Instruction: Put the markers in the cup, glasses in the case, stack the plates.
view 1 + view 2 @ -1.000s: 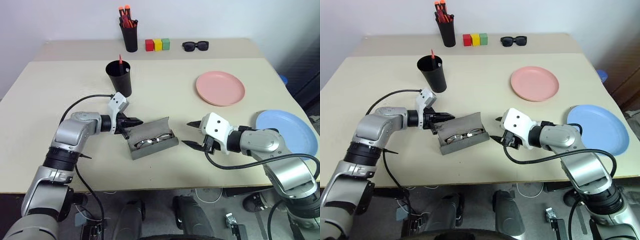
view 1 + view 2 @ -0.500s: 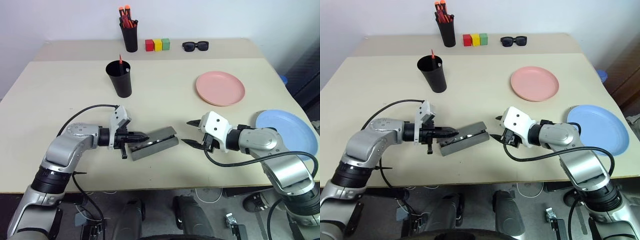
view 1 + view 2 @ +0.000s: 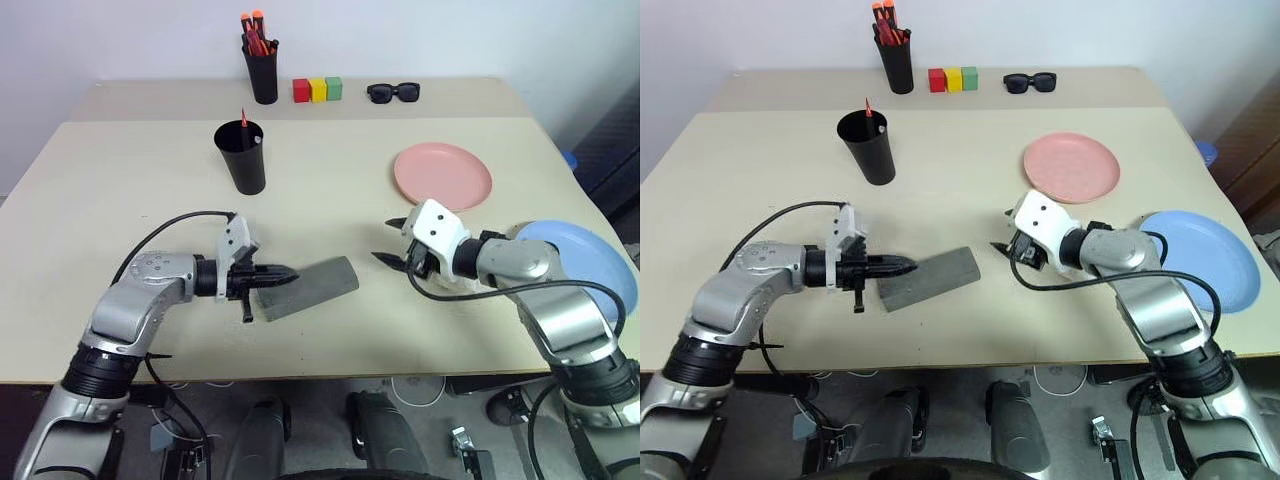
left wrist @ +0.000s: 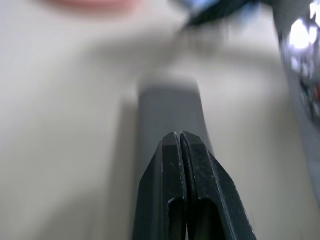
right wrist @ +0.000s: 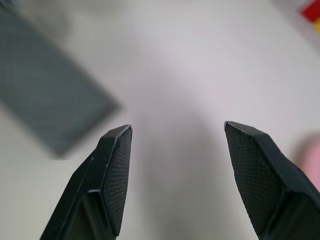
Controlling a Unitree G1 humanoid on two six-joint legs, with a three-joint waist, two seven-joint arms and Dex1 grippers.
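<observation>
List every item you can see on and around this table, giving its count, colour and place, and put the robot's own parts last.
table: one, beige, bearing everything.
case: one, grey, lid shut, near front centre.
cup: one, black, left of centre, a red marker sticking out.
pen holder: one, black, far edge, orange-capped pens inside.
blocks: three, red, yellow, green, far edge.
sunglasses: one, black, right of blocks.
pink plate: one, right of centre.
blue plate: one, right edge.
left gripper: shut, at the case's left end.
right gripper: open, right of the case.

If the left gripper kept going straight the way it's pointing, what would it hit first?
The grey case. The left gripper, jaws shut, points along the closed lid, its tips at the case's near end. Whether they touch the lid is unclear.
</observation>
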